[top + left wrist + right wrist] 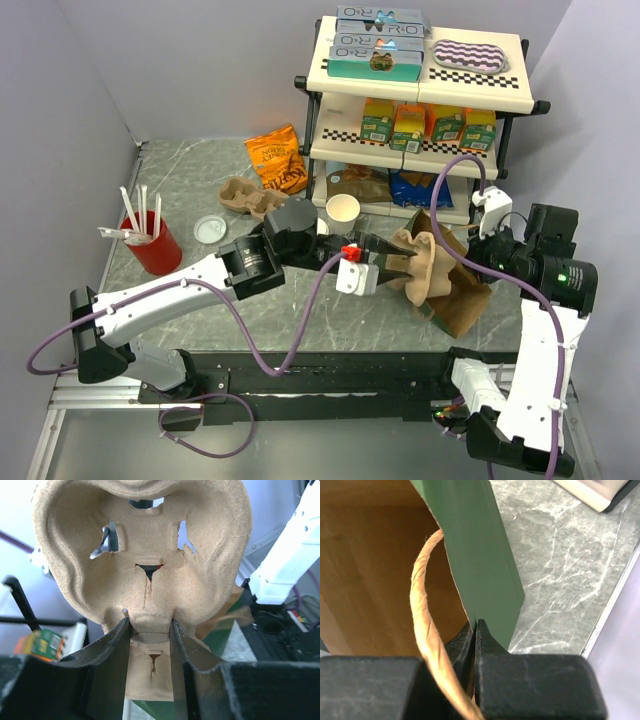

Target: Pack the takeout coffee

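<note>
The takeout coffee, a cream-white paper cup [343, 210], stands lidless and upright on the table in front of the shelf. A round white lid [210, 228] lies apart from it, far to the left. My left gripper [403, 256] [149, 624] is shut on the middle rib of a brown pulp cup carrier [424, 266] [145, 555], held on edge above the mouth of the paper bag [460, 298]. My right gripper [484, 248] [476, 626] is shut on the bag's rim [480, 555], green outside and brown inside, beside its twisted paper handle [420, 595].
A second pulp carrier [245, 195] and an orange snack bag [278, 160] lie at the back left. A red cup with straws [152, 245] stands at the left. The three-tier shelf [420, 90] of boxes and cartons fills the back right.
</note>
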{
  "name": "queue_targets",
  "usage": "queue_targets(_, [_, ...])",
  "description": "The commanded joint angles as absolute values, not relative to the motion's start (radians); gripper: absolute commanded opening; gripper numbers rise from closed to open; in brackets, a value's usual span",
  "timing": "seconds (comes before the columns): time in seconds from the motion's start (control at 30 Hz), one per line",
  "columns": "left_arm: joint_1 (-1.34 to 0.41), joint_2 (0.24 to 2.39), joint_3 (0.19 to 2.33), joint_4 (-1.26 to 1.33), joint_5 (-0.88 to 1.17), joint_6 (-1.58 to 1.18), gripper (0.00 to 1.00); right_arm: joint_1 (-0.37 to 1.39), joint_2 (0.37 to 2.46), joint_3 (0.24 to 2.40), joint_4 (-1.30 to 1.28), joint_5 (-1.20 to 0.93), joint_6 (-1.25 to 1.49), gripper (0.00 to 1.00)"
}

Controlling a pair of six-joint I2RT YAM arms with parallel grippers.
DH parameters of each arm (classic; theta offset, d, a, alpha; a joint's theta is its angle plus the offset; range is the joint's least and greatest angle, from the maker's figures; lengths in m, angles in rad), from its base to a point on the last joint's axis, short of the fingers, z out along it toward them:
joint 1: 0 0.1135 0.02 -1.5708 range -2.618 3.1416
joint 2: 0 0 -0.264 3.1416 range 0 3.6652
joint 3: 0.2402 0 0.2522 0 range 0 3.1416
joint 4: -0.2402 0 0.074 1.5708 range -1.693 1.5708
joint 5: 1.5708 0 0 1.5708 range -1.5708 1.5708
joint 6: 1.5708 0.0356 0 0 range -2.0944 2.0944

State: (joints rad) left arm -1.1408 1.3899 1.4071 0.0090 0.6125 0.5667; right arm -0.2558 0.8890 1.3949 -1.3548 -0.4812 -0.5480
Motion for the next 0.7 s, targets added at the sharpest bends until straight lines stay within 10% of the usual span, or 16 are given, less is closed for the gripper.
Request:
queue_targets(0.0, [-1.176, 1.4, 1.433, 0.1, 0.614, 0.679, 0.01, -0.252, 0.873, 1.44, -1.511, -0.508, -0.563, 0.0])
queue_targets(0.67, [-1.207, 1.361, 1.462, 0.064, 0.517, 0.821, 0.01, -0.25, 0.858, 1.413, -1.508, -0.54, -0.588, 0.0])
